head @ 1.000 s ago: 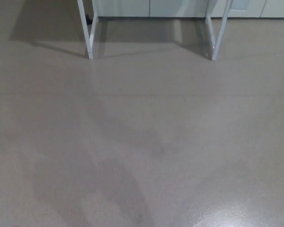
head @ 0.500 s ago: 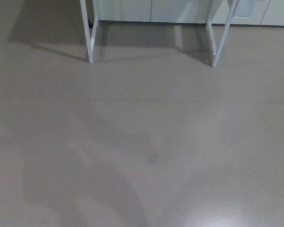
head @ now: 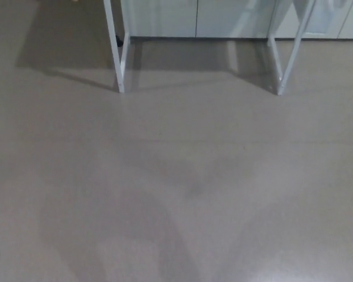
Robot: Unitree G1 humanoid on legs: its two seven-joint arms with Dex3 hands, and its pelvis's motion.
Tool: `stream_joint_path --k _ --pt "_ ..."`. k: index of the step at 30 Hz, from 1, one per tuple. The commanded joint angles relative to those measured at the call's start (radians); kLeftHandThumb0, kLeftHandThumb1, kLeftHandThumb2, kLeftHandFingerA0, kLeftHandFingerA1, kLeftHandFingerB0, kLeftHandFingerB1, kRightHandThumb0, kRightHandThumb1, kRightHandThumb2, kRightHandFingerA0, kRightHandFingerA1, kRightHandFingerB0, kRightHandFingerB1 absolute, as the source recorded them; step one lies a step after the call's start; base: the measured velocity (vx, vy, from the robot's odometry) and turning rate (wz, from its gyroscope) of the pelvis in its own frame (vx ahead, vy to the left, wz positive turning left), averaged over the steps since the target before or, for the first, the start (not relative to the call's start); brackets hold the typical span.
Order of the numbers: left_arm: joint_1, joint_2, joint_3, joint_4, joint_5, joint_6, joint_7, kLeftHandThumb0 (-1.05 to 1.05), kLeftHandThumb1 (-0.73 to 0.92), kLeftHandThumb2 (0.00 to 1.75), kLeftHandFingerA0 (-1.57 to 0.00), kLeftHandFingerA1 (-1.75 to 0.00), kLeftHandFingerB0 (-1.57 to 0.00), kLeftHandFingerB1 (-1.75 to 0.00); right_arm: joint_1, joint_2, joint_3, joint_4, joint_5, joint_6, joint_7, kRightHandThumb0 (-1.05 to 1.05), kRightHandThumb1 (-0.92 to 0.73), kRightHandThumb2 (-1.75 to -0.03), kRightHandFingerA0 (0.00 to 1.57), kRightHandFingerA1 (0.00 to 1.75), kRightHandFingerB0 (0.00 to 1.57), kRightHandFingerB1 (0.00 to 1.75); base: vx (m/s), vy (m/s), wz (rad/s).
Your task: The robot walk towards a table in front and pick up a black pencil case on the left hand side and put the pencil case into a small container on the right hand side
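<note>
floor (head: 176,194): grey, glossy, faintly shadowed | cabinets (head: 165,17): pale, along far edge

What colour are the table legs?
White. The table legs show best in the head view, at the top.

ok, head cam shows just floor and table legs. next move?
Probably step straight ahead toward the white table legs. They stand at the view's top edge, across open floor; tabletop, pencil case and container are out of view, so reaching is premature.
</note>
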Motion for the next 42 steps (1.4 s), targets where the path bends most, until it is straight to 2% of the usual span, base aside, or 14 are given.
stream_joint_path --k 1,2,5,6,7,25,36,42 --pt "0.027 0.003 -0.014 0.025 0.014 -0.055 0.007 -0.29 0.57 0.57 -0.40 -0.43 -0.31 -0.33 0.040 -0.038 0.003 0.008 -0.017 -0.035 -0.009 -0.62 -0.43 -0.79 0.50 0.56 0.38 0.50 0.30 -0.296 0.67" --pt "0.036 0.008 -0.028 0.029 0.033 -0.075 0.019 -0.32 0.57 0.57 -0.42 -0.44 -0.32 -0.33 0.050 -0.039 0.005 0.007 -0.018 -0.037 -0.010 -0.59 -0.53 -0.56 0.59 0.47 0.43 0.39 0.30 -0.275 0.49" --pt "0.043 0.012 -0.040 0.038 0.038 -0.092 0.027 -0.32 0.57 0.57 -0.42 -0.44 -0.32 -0.33 0.061 -0.041 0.009 0.008 -0.016 -0.041 -0.011 -0.59 -0.53 -0.56 0.59 0.47 0.43 0.39 0.26 -0.109 0.04" --pt "0.045 0.007 -0.032 0.047 0.019 -0.076 0.015 -0.29 0.57 0.57 -0.42 -0.44 -0.33 -0.33 0.073 -0.041 0.012 0.007 -0.018 -0.043 -0.013 -0.62 -0.43 -0.79 0.54 0.57 0.37 0.50 0.28 -0.044 0.01" --pt "0.045 0.006 -0.028 0.050 0.010 -0.070 0.008 -0.29 0.57 0.57 -0.42 -0.44 -0.33 -0.33 0.075 -0.044 0.019 0.005 -0.026 -0.045 -0.016 -0.63 -0.44 -0.80 0.53 0.57 0.35 0.49 0.31 -0.016 -0.04" --pt "0.051 0.024 -0.052 0.039 0.031 -0.089 0.027 -0.30 0.58 0.57 -0.45 -0.44 -0.36 -0.34 0.071 -0.052 0.053 0.008 -0.058 -0.053 -0.038 -0.63 -0.44 -0.80 0.56 0.57 0.39 0.50 0.30 0.152 -0.15" --pt "0.052 0.035 -0.069 0.019 0.040 -0.079 0.030 -0.30 0.59 0.57 -0.45 -0.43 -0.34 -0.33 0.069 -0.051 0.054 0.010 -0.053 -0.054 -0.028 -0.62 -0.44 -0.79 0.56 0.57 0.39 0.50 0.31 -0.182 0.17" --pt "0.039 0.036 -0.067 0.019 0.034 -0.063 0.021 -0.30 0.59 0.57 -0.45 -0.43 -0.33 -0.33 0.060 -0.055 0.063 0.005 -0.061 -0.048 -0.029 -0.61 -0.45 -0.80 0.57 0.57 0.39 0.50 0.28 0.013 -0.12"
